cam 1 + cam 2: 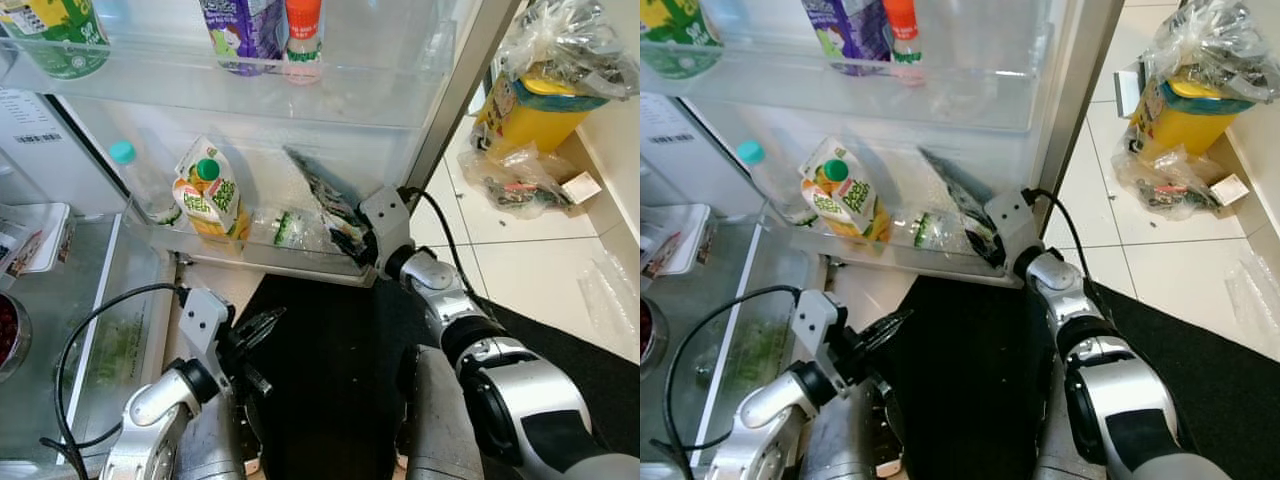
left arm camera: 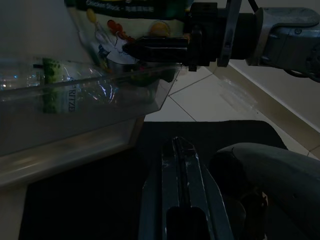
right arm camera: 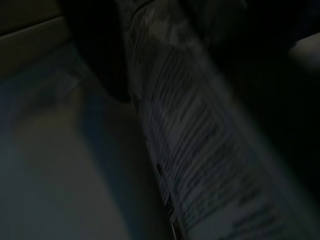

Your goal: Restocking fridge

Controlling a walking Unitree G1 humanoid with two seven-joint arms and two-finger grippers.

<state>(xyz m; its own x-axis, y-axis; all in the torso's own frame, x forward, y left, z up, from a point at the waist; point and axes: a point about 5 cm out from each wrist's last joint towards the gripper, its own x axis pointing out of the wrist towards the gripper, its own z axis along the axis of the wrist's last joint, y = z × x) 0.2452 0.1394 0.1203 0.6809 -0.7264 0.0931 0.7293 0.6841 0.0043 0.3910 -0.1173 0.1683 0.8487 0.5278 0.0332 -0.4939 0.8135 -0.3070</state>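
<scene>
Right gripper (image 1: 352, 243) is at the far right end of the clear plastic lower door shelf (image 1: 262, 257) of the open fridge, fingers pinched on a flat dark printed foil pouch (image 1: 322, 197). The pouch stands tilted in the shelf, top leaning toward 11 o'clock, bottom edge down by the gripper at 5 o'clock. In the left wrist view the black fingers (image 2: 157, 48) clamp the pouch's printed face just above the shelf lip.

Also in that shelf, going toward 9 o'clock from the pouch: a small clear bottle with a green label lying on its side (image 1: 283, 228), a yellow-green juice carton with a green cap (image 1: 208, 191) leaning, and a clear bottle with a teal cap (image 1: 140, 180) upright at the far end.

Left gripper (image 1: 255, 330) hangs low over the black floor mat (image 1: 330, 370), idle, fingers closed together.

Step in hand, my read: seating the pouch in the door shelf. Advice:
- push the bottom edge fully behind the shelf lip before letting go
- lean it against the door wall or shelf end, else it flops onto the lying bottle
- open fingers slowly, back out toward 5 o'clock, clear of the lip
- watch the wrist cable (image 1: 440, 235) near the door edge
</scene>
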